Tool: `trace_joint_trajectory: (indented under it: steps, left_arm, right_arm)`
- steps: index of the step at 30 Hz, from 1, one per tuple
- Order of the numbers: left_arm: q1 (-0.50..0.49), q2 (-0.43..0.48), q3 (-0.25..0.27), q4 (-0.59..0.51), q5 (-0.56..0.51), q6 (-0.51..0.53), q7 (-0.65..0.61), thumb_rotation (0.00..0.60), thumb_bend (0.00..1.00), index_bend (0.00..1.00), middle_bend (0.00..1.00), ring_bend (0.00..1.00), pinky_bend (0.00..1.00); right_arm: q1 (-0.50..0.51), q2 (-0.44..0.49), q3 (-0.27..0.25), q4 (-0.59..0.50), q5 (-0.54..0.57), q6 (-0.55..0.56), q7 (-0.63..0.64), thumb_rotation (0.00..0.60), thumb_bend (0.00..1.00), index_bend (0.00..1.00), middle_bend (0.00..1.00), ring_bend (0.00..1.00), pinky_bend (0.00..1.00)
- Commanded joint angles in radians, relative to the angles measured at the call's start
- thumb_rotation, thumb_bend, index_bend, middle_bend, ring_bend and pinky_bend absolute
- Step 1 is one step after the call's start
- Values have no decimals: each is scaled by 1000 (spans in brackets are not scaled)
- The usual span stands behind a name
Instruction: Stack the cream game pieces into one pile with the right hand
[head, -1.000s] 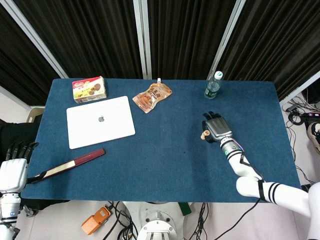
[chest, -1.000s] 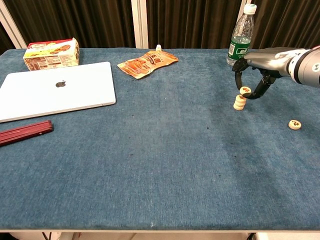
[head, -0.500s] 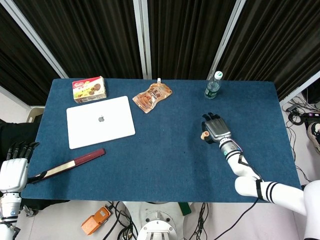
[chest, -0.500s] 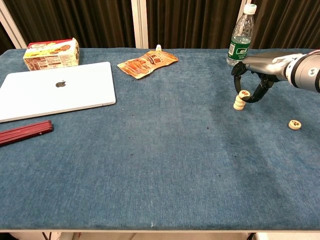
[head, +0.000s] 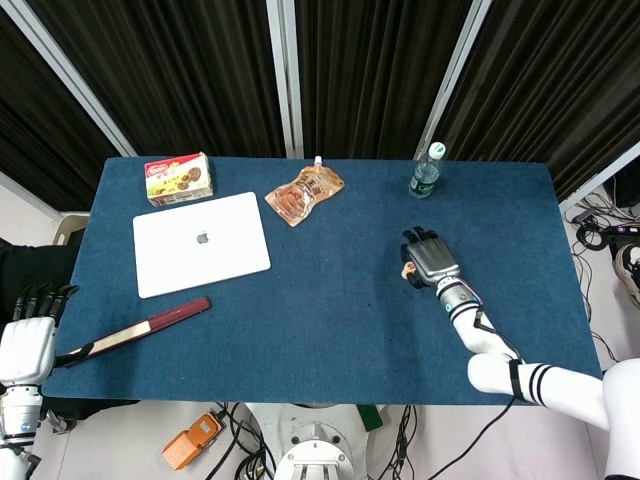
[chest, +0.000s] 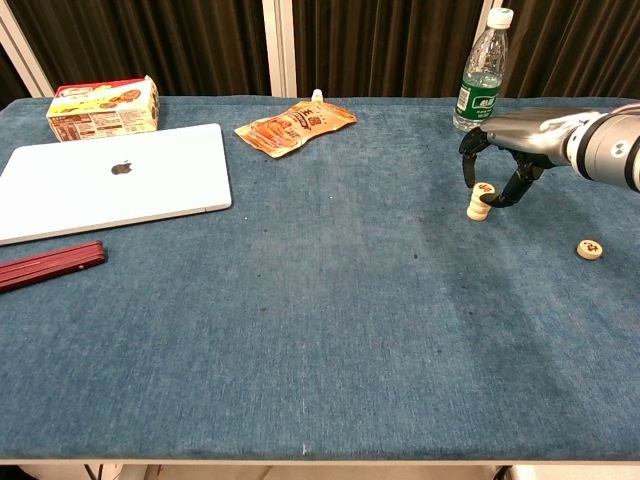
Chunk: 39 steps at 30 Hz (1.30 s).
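A short pile of cream game pieces (chest: 480, 204) stands on the blue table at the right, seen in the head view as a cream spot (head: 407, 270) beside my hand. The top piece sits on the pile, slightly tilted. My right hand (chest: 515, 145) (head: 432, 258) arches over the pile, with the fingers a little apart on its left and the thumb (chest: 508, 190) close on its right. One loose cream piece (chest: 590, 249) lies nearer the front right. My left hand (head: 25, 340) hangs off the table's front left corner with its fingers spread and nothing in it.
A green-labelled water bottle (chest: 483, 70) stands just behind the right hand. A snack pouch (chest: 295, 126), a white laptop (chest: 105, 180), a biscuit box (chest: 102, 107) and a dark red folded fan (chest: 50, 265) lie to the left.
The right hand has lowered the cream piece it held onto the pile. Its fingers have drawn slightly away from the piece. The left hand has not moved.
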Motion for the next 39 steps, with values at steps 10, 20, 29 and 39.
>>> trace_joint_trajectory:
  steps: [10, 20, 29, 39]
  left_arm:
    - [1, 1, -1, 4, 1, 1, -5, 600, 0, 166, 160, 93, 31]
    - [-11, -4, -5, 1, 13, -2, -3, 600, 0, 166, 160, 94, 31]
    - [-25, -8, -12, -13, 31, 3, 11, 600, 0, 166, 161, 93, 31]
    - [-17, -3, -11, -13, 23, 13, 8, 600, 0, 166, 160, 94, 31]
  right_arm:
    - [-58, 75, -6, -96, -67, 103, 45, 600, 521, 406, 193, 134, 206]
    - [-252, 256, -70, -258, -200, 284, 196, 600, 339, 414, 194, 139, 232]
    - [-304, 247, -141, -206, -208, 216, 185, 600, 303, 436, 193, 139, 233]
    - [-286, 148, -120, -109, -208, 159, 153, 600, 403, 489, 193, 139, 233]
